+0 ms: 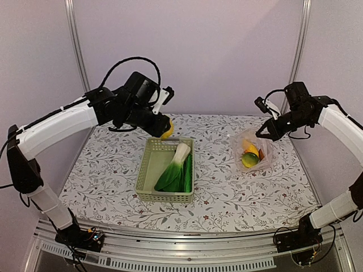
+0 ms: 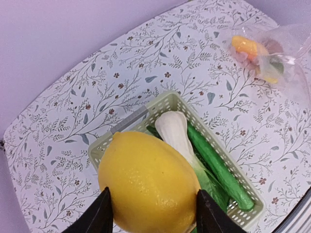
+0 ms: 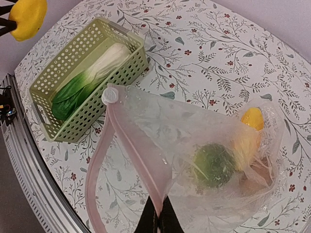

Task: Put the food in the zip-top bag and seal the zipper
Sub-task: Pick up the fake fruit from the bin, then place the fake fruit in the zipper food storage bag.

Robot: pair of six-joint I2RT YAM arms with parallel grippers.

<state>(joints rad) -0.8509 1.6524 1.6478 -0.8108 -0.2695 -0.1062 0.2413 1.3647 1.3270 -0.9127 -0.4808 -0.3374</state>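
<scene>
left gripper [image 1: 164, 130] clenched on a yellow lemon [image 1: 167, 132]; fingers [image 2: 99, 217] press it on both sides, in the air over the far end of the basket [image 1: 164, 196]; lemon not touching the basket

basket is pale green lattice, sits left of centre on the floral table [image 1: 102, 170]; inside it: bok choy [image 1: 174, 167] lying lengthwise with the white stem toward the far end and the leaves toward the near end; cucumber [image 1: 188, 173] just beside it on the right, touching it, also lengthwise

right gripper [image 3: 158, 219] pinched tight on the mouth edge of the zip-top bag [image 3: 194, 131], holding that edge up above the table; bag sits on the right side of the table, well apart from the basket; its lower part looks to rest on the surface, can't confirm

zipper [image 3: 138, 150] shows pinkish in the right wrist view; the two strips diverge from their far end, so the mouth is open, not sealed; small round tab at the far end where they meet

already in the bag: a round green piece [image 3: 214, 165], a yellow piece [image 3: 252, 119] and something orange-brown low in the corner, blurred through the plastic; all bunched at the bottom, touching each other
</scene>
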